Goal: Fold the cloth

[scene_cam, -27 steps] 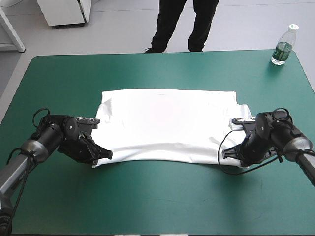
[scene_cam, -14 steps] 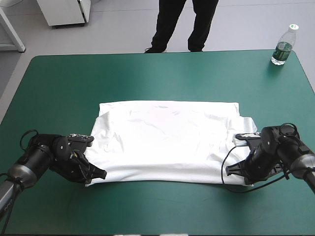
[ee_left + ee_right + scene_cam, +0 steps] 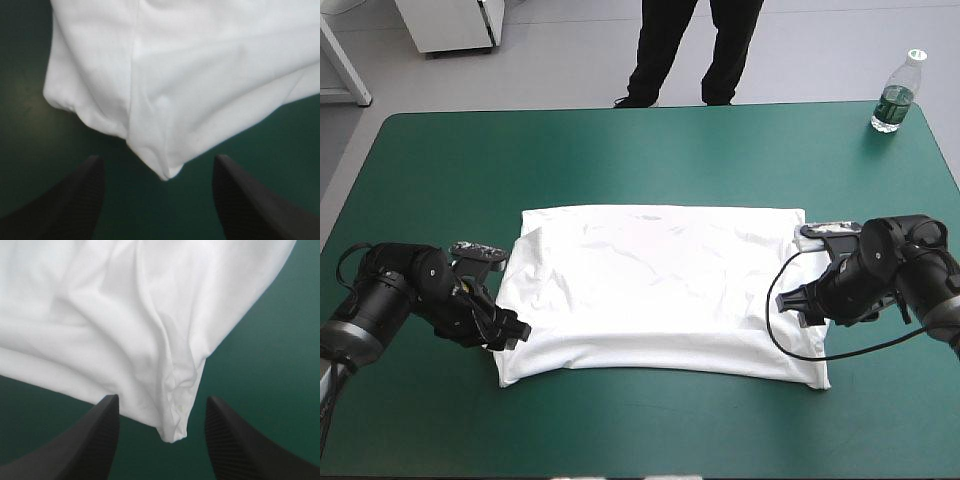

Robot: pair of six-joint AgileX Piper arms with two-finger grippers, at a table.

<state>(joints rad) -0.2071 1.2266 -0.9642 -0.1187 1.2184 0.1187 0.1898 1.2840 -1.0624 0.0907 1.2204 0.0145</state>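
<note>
Left gripper (image 3: 517, 330): the black fingers (image 3: 75, 200) are standing wide apart and holding nothing. Bare teal-green cover is showing between them.
Left gripper, place: it is hovering at the T-shirt's (image 3: 660, 285) left short edge, close to the shirt's near left corner. In the left wrist view a layered corner of the shirt is pointing into the gap and touching neither finger.
Right gripper (image 3: 792, 300): its fingers (image 3: 240, 440) are also spread apart with nothing between them.
Right gripper, place: it is hovering at the shirt's right short edge, roughly midway along it. In the right wrist view a wrinkled corner of white cloth is reaching toward the gap, clear of both fingers.
T-shirt, position: it is lying flat as a folded white rectangle about the middle of the table. Its long sides are running along the table's far and near edges, and both arms are flanking it.
T-shirt, surface: light creases are crossing the upper layer. The near edge is bowing a little, and the near right corner is jutting past the right gripper toward the table's near edge.
Table (image 3: 650, 150): its teal-green cover is showing all round the shirt.
Bottle (image 3: 897, 95): a clear plastic one with a white cap is standing upright at the table's far right corner, well apart from the shirt and both grippers.
</note>
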